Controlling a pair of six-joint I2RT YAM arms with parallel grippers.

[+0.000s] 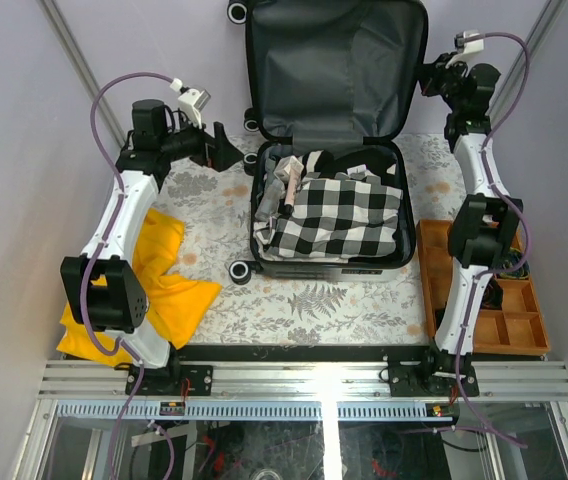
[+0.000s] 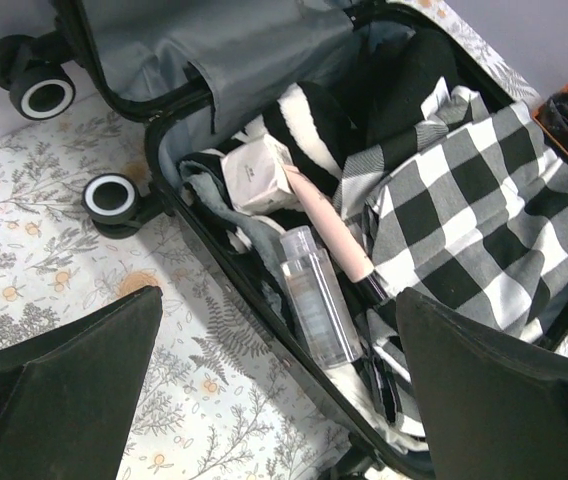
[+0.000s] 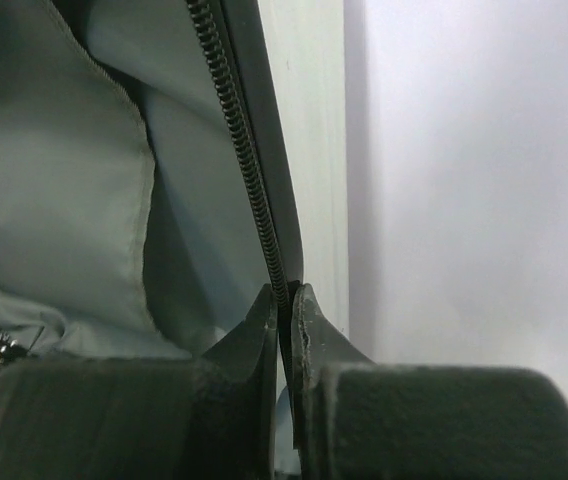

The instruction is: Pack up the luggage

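The luggage [image 1: 334, 70] holds checkered cloth [image 1: 339, 215], bottle [image 2: 316, 300] and tube [image 2: 329, 225]; right fingers [image 3: 314, 345] pinch its lid rim, left fingers [image 2: 64, 390] spread.

Left arm [image 1: 114, 215] and right arm [image 1: 484, 165]: white links, black joint housings, purple cable [image 1: 97, 105], white wrist camera [image 1: 192, 100]. The fingers [image 2: 64, 400] are matte black.

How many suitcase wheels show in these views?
4. One wheel at the lid's far corner, two beside the hinge, one at the base's near corner, all along one side of the luggage. None seems hidden.
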